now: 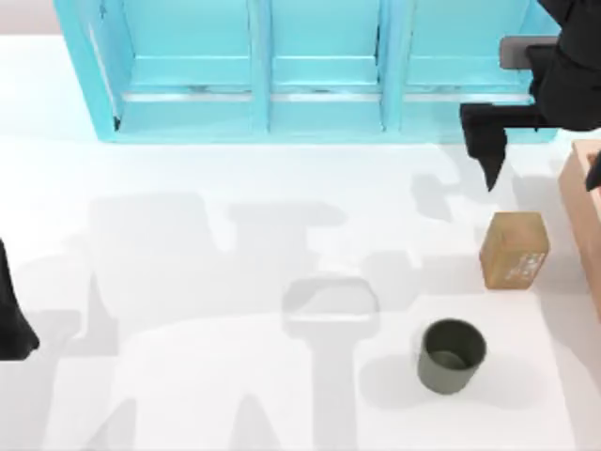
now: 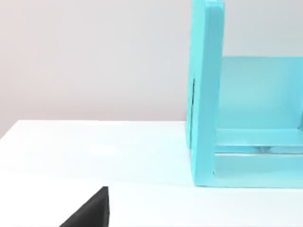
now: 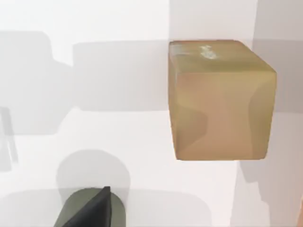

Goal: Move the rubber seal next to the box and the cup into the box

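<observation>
My right gripper (image 1: 490, 169), whose finger spread I cannot tell, hangs just behind the rubber seal (image 1: 514, 249); the cup (image 1: 451, 354) stands near in front of it.

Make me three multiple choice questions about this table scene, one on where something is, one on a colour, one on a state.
1. Where does the rubber seal sit relative to the cup?
A. farther back and nearer the right edge
B. inside it
C. at the table's left edge

2. What colour is the shelf unit at the back?
A. red
B. turquoise
C. black

3. How does the cup stand?
A. tipped on its side
B. upside down
C. upright, open mouth up

Answers:
1 A, the top view shows the block beyond the cup, beside the box.
2 B, its panels are turquoise.
3 C, its dark hollow inside faces up.

The right gripper hovers behind the seal; the left gripper is parked at the left edge.
</observation>
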Motion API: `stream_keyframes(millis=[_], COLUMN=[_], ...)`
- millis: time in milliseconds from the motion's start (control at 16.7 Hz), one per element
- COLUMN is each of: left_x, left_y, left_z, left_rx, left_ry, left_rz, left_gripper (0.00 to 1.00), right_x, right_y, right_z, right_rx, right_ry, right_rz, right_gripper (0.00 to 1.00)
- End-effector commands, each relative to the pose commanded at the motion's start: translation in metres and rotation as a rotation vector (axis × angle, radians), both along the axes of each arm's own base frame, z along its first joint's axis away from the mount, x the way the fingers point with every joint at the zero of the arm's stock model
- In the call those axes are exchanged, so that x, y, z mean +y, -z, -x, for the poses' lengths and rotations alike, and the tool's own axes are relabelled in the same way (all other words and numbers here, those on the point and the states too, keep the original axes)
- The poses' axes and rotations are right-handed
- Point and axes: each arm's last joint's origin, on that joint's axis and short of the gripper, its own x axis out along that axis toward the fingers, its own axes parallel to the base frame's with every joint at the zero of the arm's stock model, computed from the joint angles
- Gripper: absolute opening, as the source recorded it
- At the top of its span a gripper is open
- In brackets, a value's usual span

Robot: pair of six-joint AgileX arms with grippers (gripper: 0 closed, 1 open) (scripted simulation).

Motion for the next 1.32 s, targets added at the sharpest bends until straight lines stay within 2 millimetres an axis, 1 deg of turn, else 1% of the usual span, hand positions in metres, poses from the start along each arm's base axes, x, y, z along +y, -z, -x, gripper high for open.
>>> stream_keyframes(millis=[120, 240, 540, 660, 840, 1140, 1320], left_x=[0.000, 0.000, 0.000, 0.000, 0.000, 0.000, 0.000], left_y=[0.000, 0.000, 0.000, 0.000, 0.000, 0.000, 0.000], left_z=[0.000, 0.000, 0.000, 0.000, 0.000, 0.000, 0.000], left_rx=[0.000, 0.000, 0.000, 0.000, 0.000, 0.000, 0.000], left_ry=[0.000, 0.000, 0.000, 0.000, 0.000, 0.000, 0.000], left_rz=[0.000, 0.000, 0.000, 0.000, 0.000, 0.000, 0.000], left_gripper=[1.00, 1.00, 1.00, 1.00, 1.00, 1.00, 1.00], right_x=[-0.002, -0.003, -0.001, 0.004, 0.020, 0.042, 0.049], right_y=[-0.022, -0.033, -0.033, -0.031, -0.021, 0.016, 0.031], right_z=[0.002, 0.004, 0.005, 0.010, 0.031, 0.085, 0.111], right_rx=[-0.001, -0.005, -0.004, -0.010, -0.016, 0.003, -0.003], right_ry=[0.004, 0.006, 0.003, 0.001, -0.004, 0.001, 0.006], right_rz=[0.001, 0.001, 0.001, 0.000, -0.002, 0.004, 0.004], right_gripper=[1.00, 1.00, 1.00, 1.00, 1.00, 1.00, 1.00])
